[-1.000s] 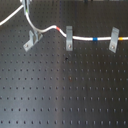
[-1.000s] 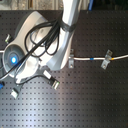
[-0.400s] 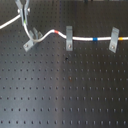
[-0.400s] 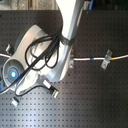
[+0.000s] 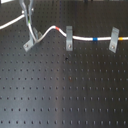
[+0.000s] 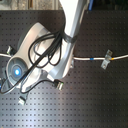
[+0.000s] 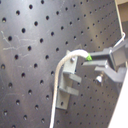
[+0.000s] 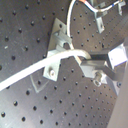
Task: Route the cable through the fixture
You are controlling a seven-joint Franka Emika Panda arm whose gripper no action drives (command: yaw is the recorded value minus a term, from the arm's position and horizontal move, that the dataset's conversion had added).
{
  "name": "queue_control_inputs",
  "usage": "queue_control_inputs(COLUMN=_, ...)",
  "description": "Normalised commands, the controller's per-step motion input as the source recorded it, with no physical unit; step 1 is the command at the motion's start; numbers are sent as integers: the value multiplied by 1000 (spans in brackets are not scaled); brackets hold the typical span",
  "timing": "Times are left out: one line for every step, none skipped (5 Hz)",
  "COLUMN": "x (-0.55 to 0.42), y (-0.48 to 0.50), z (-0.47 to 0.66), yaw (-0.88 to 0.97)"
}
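In the first exterior view, the white cable (image 5: 50,31) runs from that view's left edge past a red band and a blue band. The askew grey fixture (image 5: 30,43) stands at the first exterior view's left. My gripper (image 5: 34,34) reaches down right over the fixture and looks shut on the cable. Both wrist views show the cable (image 8: 35,70) arching over the fixture (image 8: 56,49) into my dark fingers (image 8: 95,61). The cable (image 7: 57,80) lies at the prongs of the fixture (image 7: 67,86); whether it sits fully in the slot is unclear. In the second exterior view the arm hides the fixture.
Two narrow grey clips (image 5: 69,39) (image 5: 114,41) hold the cable to the right of the fixture in the first exterior view. The black perforated board (image 5: 70,95) spreads below. The robot's base (image 6: 20,70) and its black hoses fill the second exterior view's left, with a clip (image 6: 105,59) on the cable.
My gripper has shifted slightly down toward the fixture with the cable. The slack between the fixture and the red band now lies lower.
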Motion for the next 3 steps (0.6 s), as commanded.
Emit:
queue_control_inputs(x=-381, y=-285, z=-69, yaw=-297)
queue_control_inputs(x=-440, y=-335, z=10, yaw=-254)
queue_control_inputs(x=-320, y=-377, z=14, yaw=-314)
